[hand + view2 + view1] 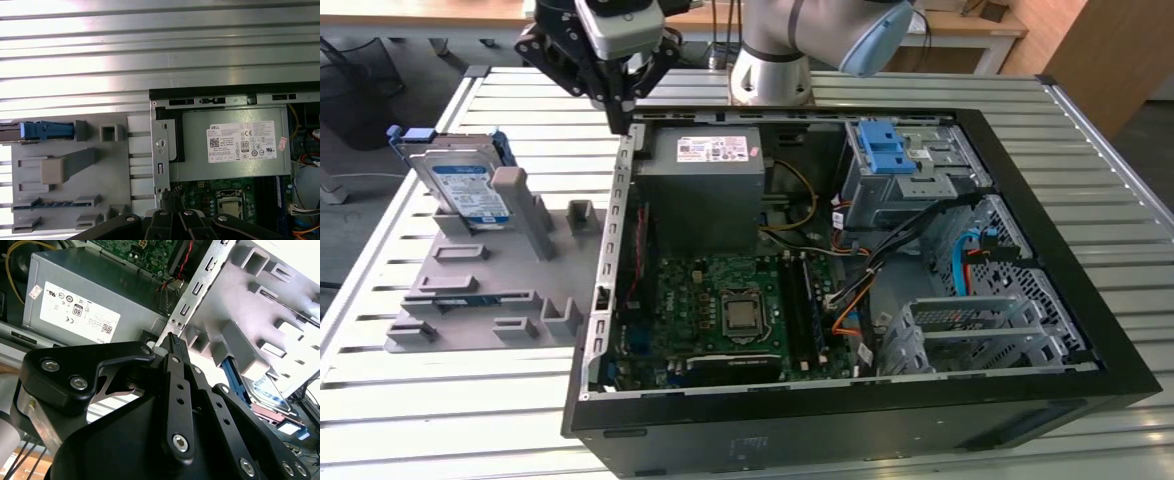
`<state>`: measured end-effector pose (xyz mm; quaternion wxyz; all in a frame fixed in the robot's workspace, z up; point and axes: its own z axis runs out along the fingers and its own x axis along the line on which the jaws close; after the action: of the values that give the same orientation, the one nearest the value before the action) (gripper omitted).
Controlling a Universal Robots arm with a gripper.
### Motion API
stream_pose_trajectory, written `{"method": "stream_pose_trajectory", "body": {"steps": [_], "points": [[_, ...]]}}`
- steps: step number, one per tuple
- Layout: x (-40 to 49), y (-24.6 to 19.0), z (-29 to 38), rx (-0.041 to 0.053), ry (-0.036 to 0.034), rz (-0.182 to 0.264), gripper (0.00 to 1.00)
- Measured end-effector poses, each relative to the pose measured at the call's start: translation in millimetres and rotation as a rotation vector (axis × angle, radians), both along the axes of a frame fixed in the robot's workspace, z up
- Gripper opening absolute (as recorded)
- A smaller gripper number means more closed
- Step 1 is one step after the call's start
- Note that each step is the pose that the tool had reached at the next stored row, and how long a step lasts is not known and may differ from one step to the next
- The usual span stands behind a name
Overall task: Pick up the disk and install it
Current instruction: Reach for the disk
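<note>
watching open computer case (1014, 400) | grey holder (480, 300) at exterior view's left, disk (464, 190) upright in it | gripper (615, 115) pinched shut, empty, above case wall, close to it | risk: tips clip wall; shut pincer topples disk

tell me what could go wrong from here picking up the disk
1. The tool hangs close to the case wall; a low sideways move could clip it.
2. The disk stands on edge in the grey holder beside a tall post; an off-centre grasp might hit the post or tip the disk.
</note>
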<state>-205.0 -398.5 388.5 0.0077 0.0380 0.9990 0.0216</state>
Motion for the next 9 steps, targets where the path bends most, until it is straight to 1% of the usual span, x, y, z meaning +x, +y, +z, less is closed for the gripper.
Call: {"method": "stream_pose_trajectory", "body": {"steps": [9], "points": [[-2.0, 0.0, -0.2, 0.0000, 0.0004, 0.000, 0.11]]}}
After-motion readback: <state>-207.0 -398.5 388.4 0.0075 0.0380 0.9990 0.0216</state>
